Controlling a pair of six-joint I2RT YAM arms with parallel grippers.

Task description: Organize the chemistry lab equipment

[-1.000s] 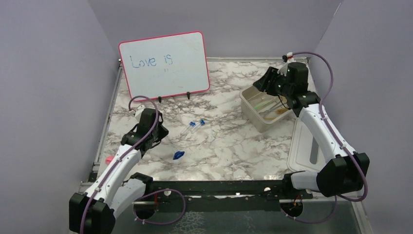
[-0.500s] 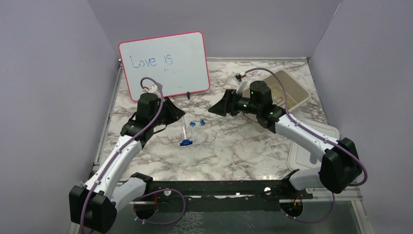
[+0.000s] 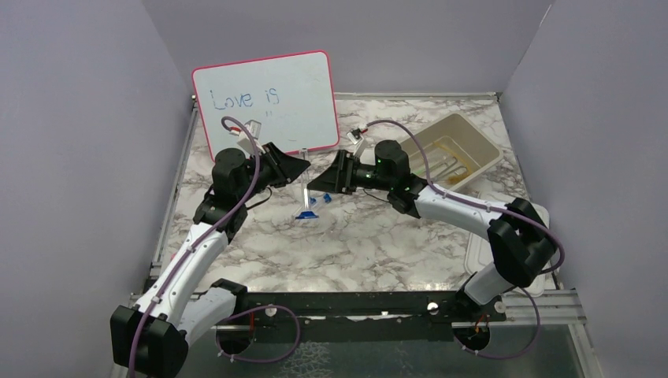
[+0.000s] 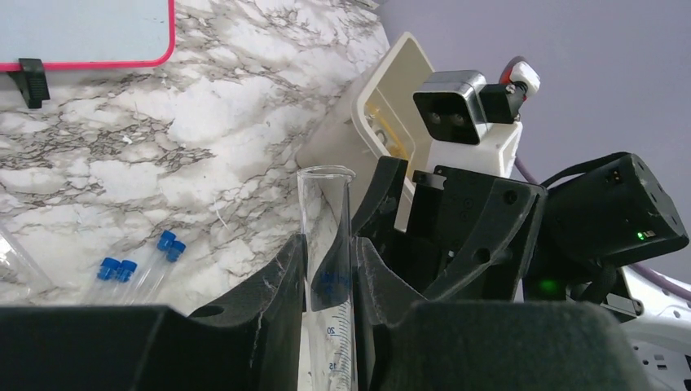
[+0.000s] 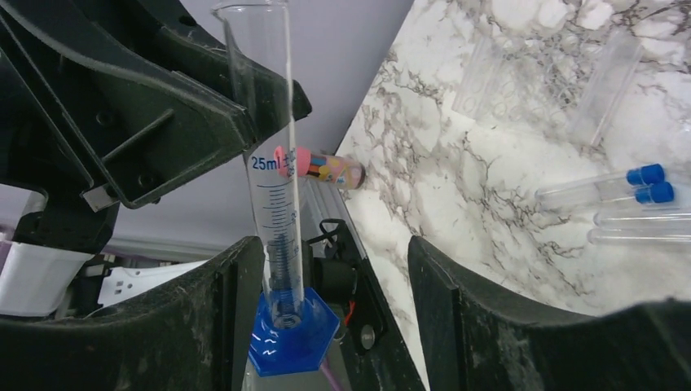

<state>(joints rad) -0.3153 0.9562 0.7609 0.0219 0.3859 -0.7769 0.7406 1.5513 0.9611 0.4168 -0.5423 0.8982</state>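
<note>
A clear graduated cylinder (image 4: pixel 326 195) with a blue hexagonal base (image 5: pixel 292 338) hangs above the table, and my left gripper (image 4: pixel 328 252) is shut on its glass. In the top view the left gripper (image 3: pixel 299 167) holds the cylinder (image 3: pixel 303 197) in front of the whiteboard. My right gripper (image 5: pixel 334 244) is open around the cylinder's lower part, its left finger (image 5: pixel 236 301) close beside the glass. Clear tubes with blue caps (image 5: pixel 603 189) lie on the marble just beyond. The right gripper (image 3: pixel 317 186) faces the left one.
The pink-framed whiteboard (image 3: pixel 268 102) stands at the back left. A beige tub (image 3: pixel 453 126) with an amber hose inside sits at the back right, its lid (image 3: pixel 504 236) at the right edge. A clear tube rack and a pink-capped marker (image 5: pixel 322 167) lie on the table.
The right arm swung left from the tub to the cylinder and opened its jaws wide. The left gripper carried the cylinder up and toward the middle of the table.
</note>
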